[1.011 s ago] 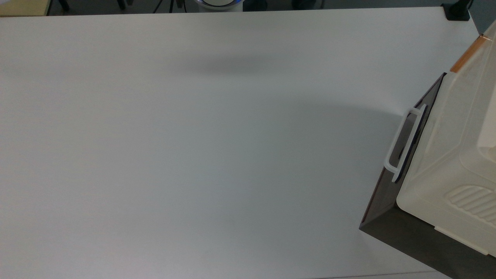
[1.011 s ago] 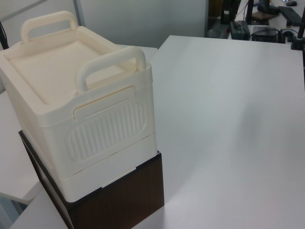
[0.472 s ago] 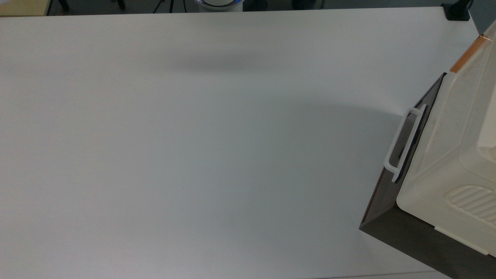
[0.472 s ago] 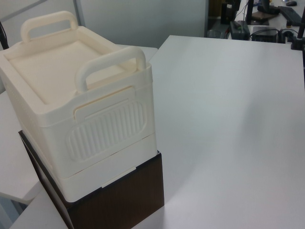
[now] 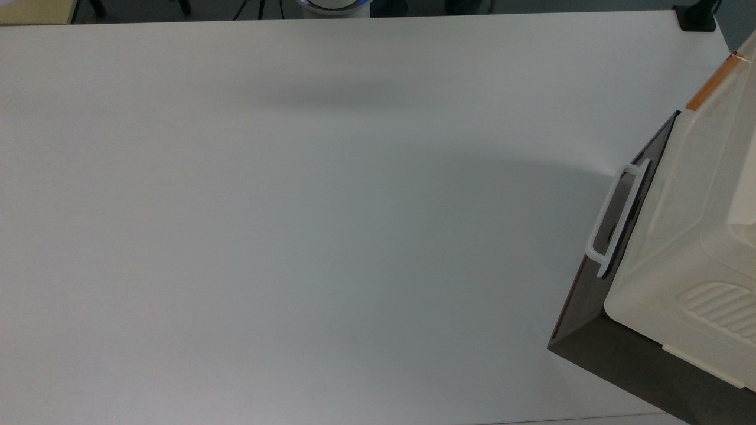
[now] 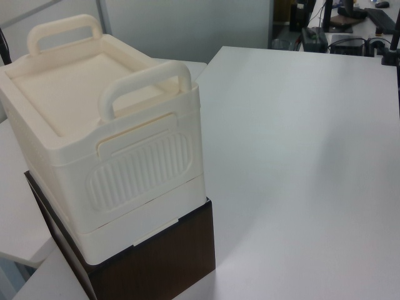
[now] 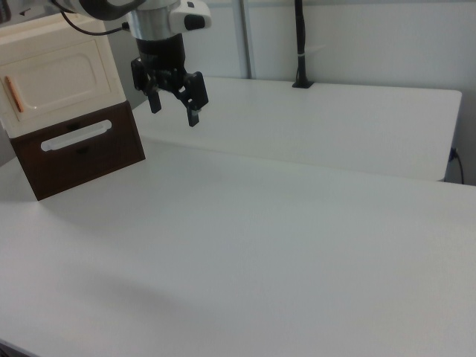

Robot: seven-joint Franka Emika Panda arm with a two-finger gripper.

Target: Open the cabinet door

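- Currently the gripper [image 7: 173,99] hangs in the air above the white table [image 7: 297,223], fingers spread apart with nothing between them, tips pointing down.
- Landmark is the cream cabinet [image 7: 56,71], stacked on a dark brown drawer unit [image 7: 82,152] at the right view's left edge.
- Cabinet door [image 7: 63,78]: cream panel with a recessed rounded-rectangle moulding, forming the cabinet's front face; it looks shut flush.
- Orange-brown handle [image 7: 13,94] is a small cylinder along the door's far edge, at the right view's left; its long axis runs upright. In the top view the same handle [image 5: 713,82] shows as an orange strip on the cabinet's upper corner.
- White loop handle [image 7: 76,135] belongs to the dark drawer below, not the door.
- Key relation: the gripper is still well away from the cabinet's front, though in the right view it looks near the door edge opposite the handle and at about door height. The handle lies across the whole door width from that edge, toward the right view's left.
- Judgement: the approach is not yet finished; the fingers would need to move in to the door and straddle the upright handle.
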